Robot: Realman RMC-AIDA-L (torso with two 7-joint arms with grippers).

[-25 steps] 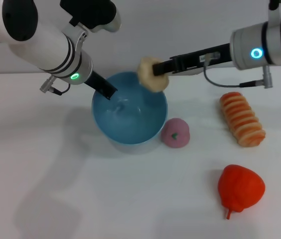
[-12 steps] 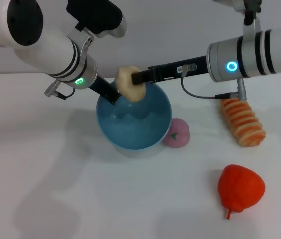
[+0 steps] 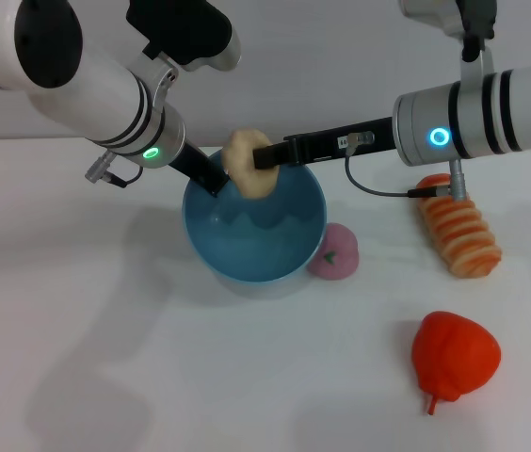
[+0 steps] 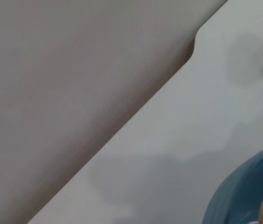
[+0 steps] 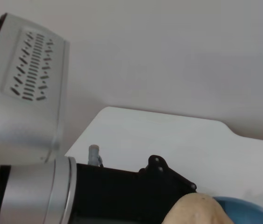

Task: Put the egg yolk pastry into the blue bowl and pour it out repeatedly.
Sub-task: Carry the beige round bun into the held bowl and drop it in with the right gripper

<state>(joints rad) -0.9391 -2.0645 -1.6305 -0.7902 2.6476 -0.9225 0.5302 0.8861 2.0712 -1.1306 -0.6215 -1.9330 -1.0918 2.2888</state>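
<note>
The blue bowl sits tilted on the white table in the head view. My left gripper is shut on its far left rim. My right gripper is shut on the egg yolk pastry, a pale beige lump, and holds it just above the bowl's far rim. The bowl's edge shows in the left wrist view. The pastry's top and a sliver of the bowl show in the right wrist view, behind the left arm's black gripper body.
A pink bun with a green mark touches the bowl's right side. A long orange-striped bread lies at the right, a red strawberry-like toy nearer the front right. The wall runs close behind the table.
My right gripper carried the pastry leftward from beside the bowl's right rim to above its far left part. The left gripper tilted the bowl slightly; in the last half second little moved.
</note>
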